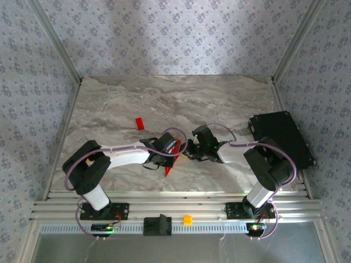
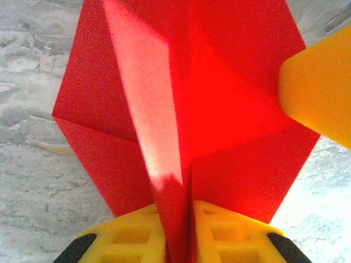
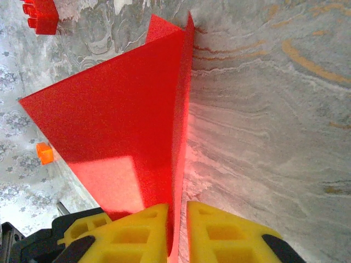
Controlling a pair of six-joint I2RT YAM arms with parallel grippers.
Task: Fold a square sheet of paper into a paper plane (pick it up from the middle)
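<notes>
Paper, bright red and partly folded, is on a grey marbled table (image 1: pixel 131 98) where two robot arms meet at the centre. From overhead, the sheet of paper (image 1: pixel 168 169) shows as a narrow red wedge pointing toward the near edge, between the left gripper (image 1: pixel 174 147) and the right gripper (image 1: pixel 187 155). Seen from the left wrist, the sheet (image 2: pixel 230 109) fans out wide, with creases running from a central fold. That fold stands between the left gripper's (image 2: pixel 184 212) yellow fingers (image 2: pixel 131 235), which are still a little apart and closing on it. A yellow finger of the right gripper (image 2: pixel 323 87) rests against the sheet's far side. Seen from the right wrist, the sheet (image 3: pixel 120 120) stands on edge, and its folded edge runs down between that gripper's (image 3: pixel 177 212) fingers (image 3: pixel 230 235). These sit close on either side, but whether they grip it cannot be told. A small red block (image 1: pixel 140 124) lies on the table well behind the arms, and a black box (image 1: pixel 282 137) sits at the right.
</notes>
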